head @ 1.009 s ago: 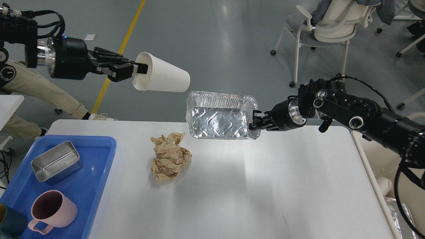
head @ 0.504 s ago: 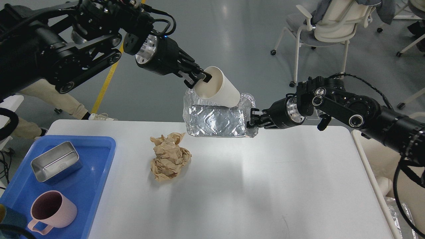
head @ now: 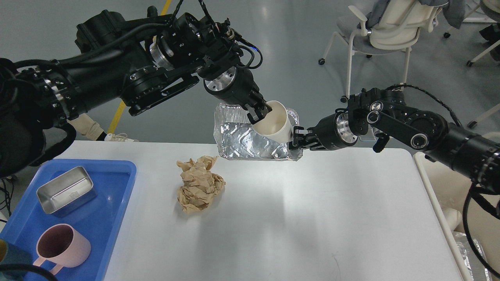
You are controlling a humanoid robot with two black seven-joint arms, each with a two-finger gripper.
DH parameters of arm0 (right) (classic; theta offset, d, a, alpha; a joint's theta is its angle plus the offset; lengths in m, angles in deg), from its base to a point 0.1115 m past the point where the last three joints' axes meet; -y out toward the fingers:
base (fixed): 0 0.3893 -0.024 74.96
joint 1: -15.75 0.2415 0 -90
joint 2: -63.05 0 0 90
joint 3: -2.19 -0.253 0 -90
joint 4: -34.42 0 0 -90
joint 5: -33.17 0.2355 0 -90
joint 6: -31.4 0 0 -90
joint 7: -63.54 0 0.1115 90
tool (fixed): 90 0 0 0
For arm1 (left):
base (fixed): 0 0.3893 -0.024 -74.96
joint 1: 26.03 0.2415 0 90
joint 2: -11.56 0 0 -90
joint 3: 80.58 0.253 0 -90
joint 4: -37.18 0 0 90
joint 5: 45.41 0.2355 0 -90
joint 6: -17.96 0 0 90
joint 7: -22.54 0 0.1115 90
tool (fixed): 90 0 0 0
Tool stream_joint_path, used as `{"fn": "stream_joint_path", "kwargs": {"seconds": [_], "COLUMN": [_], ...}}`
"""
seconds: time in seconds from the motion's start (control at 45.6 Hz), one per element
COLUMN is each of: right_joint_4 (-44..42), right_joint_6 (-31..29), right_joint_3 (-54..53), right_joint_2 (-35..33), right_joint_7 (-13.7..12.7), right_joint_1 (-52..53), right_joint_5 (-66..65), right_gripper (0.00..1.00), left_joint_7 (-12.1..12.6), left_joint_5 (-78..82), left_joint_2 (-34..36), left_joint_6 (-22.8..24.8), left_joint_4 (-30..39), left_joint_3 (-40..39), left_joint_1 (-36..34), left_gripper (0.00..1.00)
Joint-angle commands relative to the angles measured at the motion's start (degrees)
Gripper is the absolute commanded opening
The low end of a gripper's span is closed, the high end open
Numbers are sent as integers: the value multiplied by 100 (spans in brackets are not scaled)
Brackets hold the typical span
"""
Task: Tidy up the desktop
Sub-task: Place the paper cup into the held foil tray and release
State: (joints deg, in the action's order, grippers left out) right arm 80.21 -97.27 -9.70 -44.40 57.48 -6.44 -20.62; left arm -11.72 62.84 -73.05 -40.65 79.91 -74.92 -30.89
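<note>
No readable text, labels, brands or numbers on anything in view.

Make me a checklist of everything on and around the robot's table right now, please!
Surface: white desktop, mostly bare.
Job's things: white paper cup is tilted over the foil tray, which is held up above the far edge.
Clutter: crumpled brown paper lies on the desktop; blue tray holds a steel tin and a pink mug.
Hands: left hand shut on the cup's rim; right hand shut on the foil tray's edge.
Cables: black cables loop along both arms.
Surroundings: grey floor, yellow line, white chair.
</note>
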Motion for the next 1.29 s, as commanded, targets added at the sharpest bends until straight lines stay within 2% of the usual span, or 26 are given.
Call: {"fn": "stream_joint_path", "kwargs": {"seconds": [0.0, 0.241, 0.373, 0.482, 0.592, 0.636, 0.702, 0.724, 0.921, 1.272], "right_joint_4": [0, 0, 0, 0, 0, 0, 0, 0, 0, 0], "right_joint_6": [0, 0, 0, 0, 0, 0, 0, 9, 9, 9], "right_joint_3": [2, -7, -7, -7, -7, -7, -7, -7, -7, -7], "right_joint_2": [-12, -21, -39, -57, -57, -57, -48, -48, -21, -56], "right_joint_7": [9, 9, 9, 9, 9, 9, 9, 9, 0, 0], "right_joint_1": [-5, -5, -5, -22, -49, -49, -49, -58, -66, -66], "right_joint_5": [0, 0, 0, 0, 0, 0, 0, 0, 0, 0], "right_gripper": [0, 0, 0, 0, 0, 0, 0, 0, 0, 0], "left_joint_7": [-2, 6, 6, 41, 208, 252, 305, 314, 516, 525], "left_joint_5": [-6, -15, -50, -76, -199, -296, -542, -656, -1324, -2721], "left_joint_2": [-38, -55, -55, -47, -38, -29, -20, -12, 111, 946], "left_joint_6": [-10, -10, 16, 42, 42, 42, -10, -10, -28, -230], "left_joint_4": [-37, -37, -37, -28, -37, -37, -37, -37, -54, -81], "left_joint_3": [23, 58, 58, 49, 40, 23, 23, 23, -30, -232], "left_joint_1": [-33, 64, 55, 47, 55, 64, 64, 64, 55, 73], "left_gripper": [5, 10, 20, 37, 49, 62, 88, 91, 92, 93]}}
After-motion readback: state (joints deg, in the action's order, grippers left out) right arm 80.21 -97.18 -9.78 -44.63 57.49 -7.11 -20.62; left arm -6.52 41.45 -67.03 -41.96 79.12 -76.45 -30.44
